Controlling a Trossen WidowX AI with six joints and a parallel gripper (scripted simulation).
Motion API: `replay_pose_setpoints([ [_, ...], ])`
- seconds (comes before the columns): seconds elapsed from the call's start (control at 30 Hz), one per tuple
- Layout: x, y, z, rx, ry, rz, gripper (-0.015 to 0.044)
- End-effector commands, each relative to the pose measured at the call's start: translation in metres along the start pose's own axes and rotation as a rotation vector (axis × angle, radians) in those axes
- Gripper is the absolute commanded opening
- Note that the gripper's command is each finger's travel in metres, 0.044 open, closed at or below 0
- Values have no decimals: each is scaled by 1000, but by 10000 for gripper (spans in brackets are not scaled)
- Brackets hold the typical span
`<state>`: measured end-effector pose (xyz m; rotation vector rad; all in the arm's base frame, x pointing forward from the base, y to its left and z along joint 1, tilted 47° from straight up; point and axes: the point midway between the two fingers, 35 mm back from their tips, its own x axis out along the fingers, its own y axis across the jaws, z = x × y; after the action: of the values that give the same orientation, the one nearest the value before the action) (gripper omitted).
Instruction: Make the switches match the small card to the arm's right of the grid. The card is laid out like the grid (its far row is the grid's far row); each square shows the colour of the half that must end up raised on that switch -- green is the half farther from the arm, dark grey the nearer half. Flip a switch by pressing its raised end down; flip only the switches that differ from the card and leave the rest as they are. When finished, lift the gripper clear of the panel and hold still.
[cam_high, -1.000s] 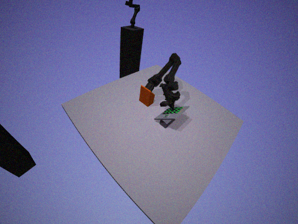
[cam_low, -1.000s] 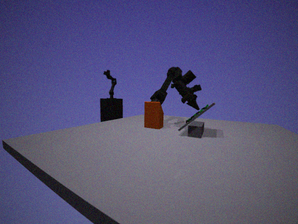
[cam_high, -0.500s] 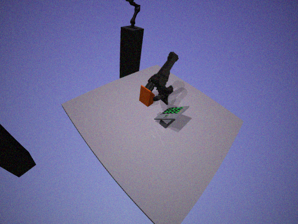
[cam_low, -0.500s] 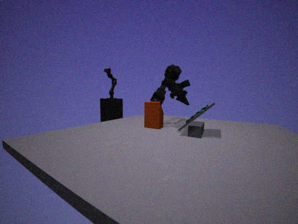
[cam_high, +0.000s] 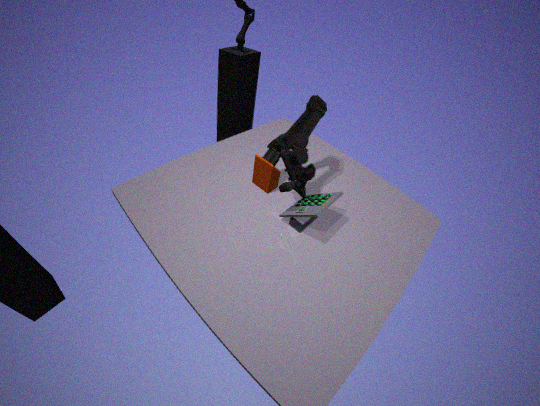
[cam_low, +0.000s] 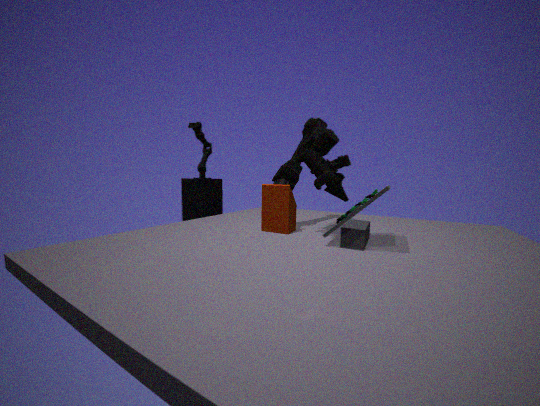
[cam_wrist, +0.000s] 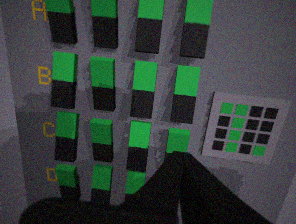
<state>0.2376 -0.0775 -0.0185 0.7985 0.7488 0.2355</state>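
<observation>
The tilted grey panel carries rows of rocker switches with green far halves and dark near halves. In the wrist view, rows A to C show four columns; row D is partly hidden by the gripper. Greens look brighter on B3 and C3, darker on B2 and C2. The card reads, far row first: green, green, dark, dark; dark, green, dark, dark twice; dark, green, dark, green. My gripper is shut and empty, above the panel, covering C4's near half from view.
An orange block stands beside the arm, on its base side of the panel. A grey block supports the panel from below. A black pillar with another small arm stands beyond the table.
</observation>
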Motion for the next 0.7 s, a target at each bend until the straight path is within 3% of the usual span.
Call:
replay_pose_setpoints([
  [0.0,7,0,-4,12,7,1,0],
  [0.67,24,0,-3,12,7,1,0],
])
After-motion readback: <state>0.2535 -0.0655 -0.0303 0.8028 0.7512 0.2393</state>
